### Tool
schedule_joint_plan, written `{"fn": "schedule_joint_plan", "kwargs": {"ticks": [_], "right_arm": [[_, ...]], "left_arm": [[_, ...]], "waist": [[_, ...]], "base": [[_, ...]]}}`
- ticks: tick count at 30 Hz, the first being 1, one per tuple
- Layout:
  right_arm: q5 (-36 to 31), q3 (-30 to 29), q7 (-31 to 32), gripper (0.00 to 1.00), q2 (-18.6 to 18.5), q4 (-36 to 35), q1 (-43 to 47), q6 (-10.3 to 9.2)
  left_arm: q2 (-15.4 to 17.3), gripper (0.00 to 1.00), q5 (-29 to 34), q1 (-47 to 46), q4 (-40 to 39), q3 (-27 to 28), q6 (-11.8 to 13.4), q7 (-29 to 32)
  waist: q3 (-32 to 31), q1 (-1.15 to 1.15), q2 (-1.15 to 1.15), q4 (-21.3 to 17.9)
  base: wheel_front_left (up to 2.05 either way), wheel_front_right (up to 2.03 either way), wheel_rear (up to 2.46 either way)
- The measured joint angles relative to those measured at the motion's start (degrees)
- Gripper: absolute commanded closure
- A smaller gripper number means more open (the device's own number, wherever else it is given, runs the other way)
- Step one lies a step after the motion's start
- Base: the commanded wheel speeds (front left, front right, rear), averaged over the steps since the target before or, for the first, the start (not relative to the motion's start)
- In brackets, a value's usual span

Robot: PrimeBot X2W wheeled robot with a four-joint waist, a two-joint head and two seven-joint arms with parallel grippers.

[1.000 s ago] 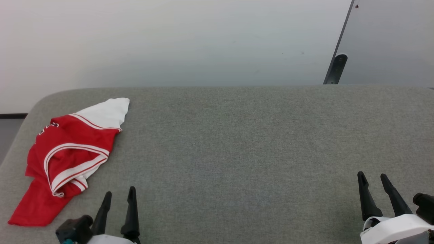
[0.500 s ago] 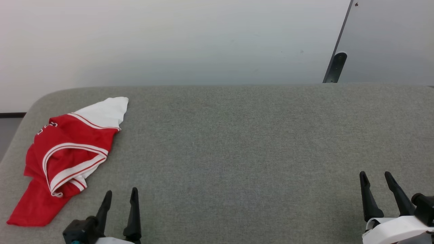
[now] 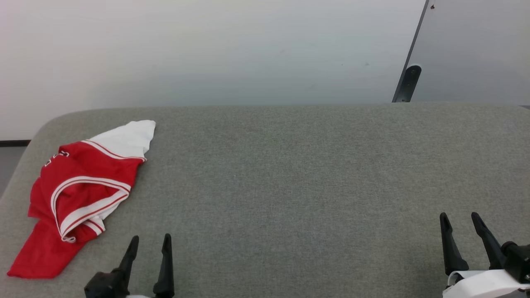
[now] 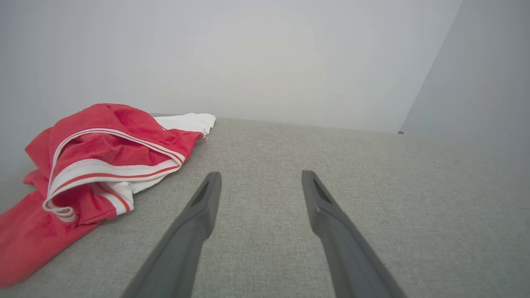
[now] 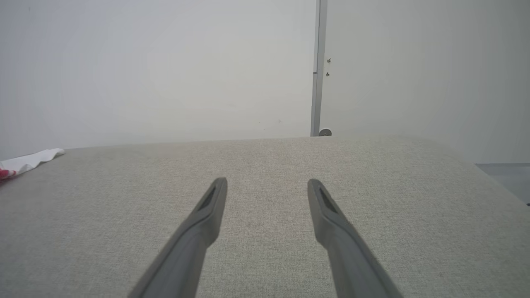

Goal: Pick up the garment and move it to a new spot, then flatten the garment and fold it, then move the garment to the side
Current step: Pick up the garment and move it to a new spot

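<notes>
Grey tabletop (image 3: 290,174), crumpled garment (image 3: 78,186) with print mostly hidden in folds; left pincer (image 3: 150,238) and right pincer (image 3: 459,215) apart, empty.

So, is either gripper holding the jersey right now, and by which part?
Nothing is held. The left gripper and right gripper are both open and empty over the grey table; the red jersey lies crumpled at its left end, untouched.
</notes>
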Motion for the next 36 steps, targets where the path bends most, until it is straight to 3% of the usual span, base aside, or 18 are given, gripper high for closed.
{"fn": "schedule_joint_plan", "kwargs": {"ticks": [11, 24, 36], "right_arm": [[-2.68, -0.47, -1.65, 0.00, 0.24, 0.42, 0.28, 0.00], [-2.09, -0.38, -1.90, 0.00, 0.09, 0.65, 0.27, 0.00], [-1.67, 0.93, -1.86, 0.00, -1.11, 0.97, 0.23, 0.01]], "left_arm": [[0.03, 0.00, 3.70, 0.42, 0.35, 0.34, -0.46, -1.11], [-0.12, 0.00, 2.64, 0.42, 0.85, 0.76, -0.58, -1.15], [-0.43, 0.00, 1.36, 0.47, 1.41, 1.23, -0.45, -1.14]], "waist": [[0.02, 0.00, 0.00, -0.46], [-0.11, 0.00, 0.00, 0.43], [-0.69, 0.00, 0.00, 6.81]], "base": [[0.00, 0.00, 0.00], [0.00, 0.00, 0.00], [0.00, 0.00, 0.00]]}}
